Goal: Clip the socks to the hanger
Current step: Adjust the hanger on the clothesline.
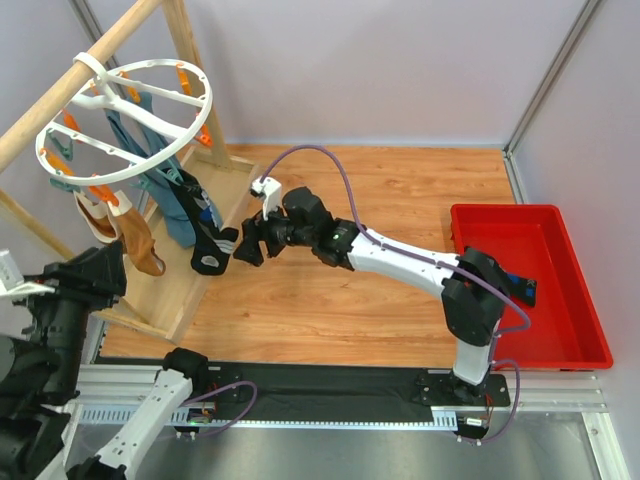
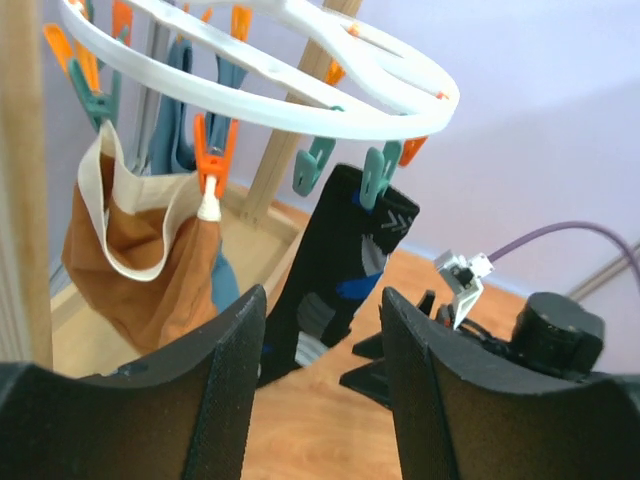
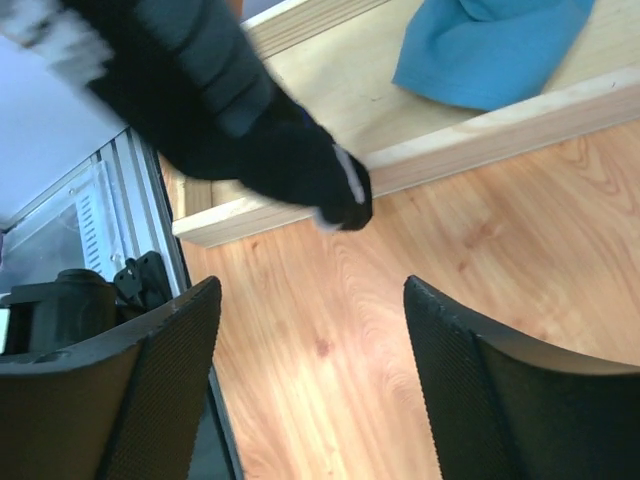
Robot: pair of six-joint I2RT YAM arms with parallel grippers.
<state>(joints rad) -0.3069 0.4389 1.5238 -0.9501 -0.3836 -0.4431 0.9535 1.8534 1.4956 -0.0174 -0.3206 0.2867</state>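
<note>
The hanger [image 1: 118, 178] is hanging from a wooden rod [image 1: 125, 30] at ten o'clock of the table [image 1: 400, 200]. One of the black socks [image 2: 345, 260] is dangling from a teal clip [image 2: 375, 178] on the ring's near rim, toe down over the wooden stand [image 1: 190, 290]. Whether its mate is hanging behind it is hard to tell. A tan-brown sock [image 2: 130, 250] is hanging at the black one's nine o'clock, pinched by an orange clip [image 2: 213, 165]. The right gripper [image 1: 245, 245] is hovering just beside the sock's toe, at its three o'clock, fingers standing apart around nothing. The left gripper [image 2: 322, 300] is facing the sock from high up, fingers likewise parted and empty. A red tray [image 1: 590, 350] is sitting at three o'clock.
</note>
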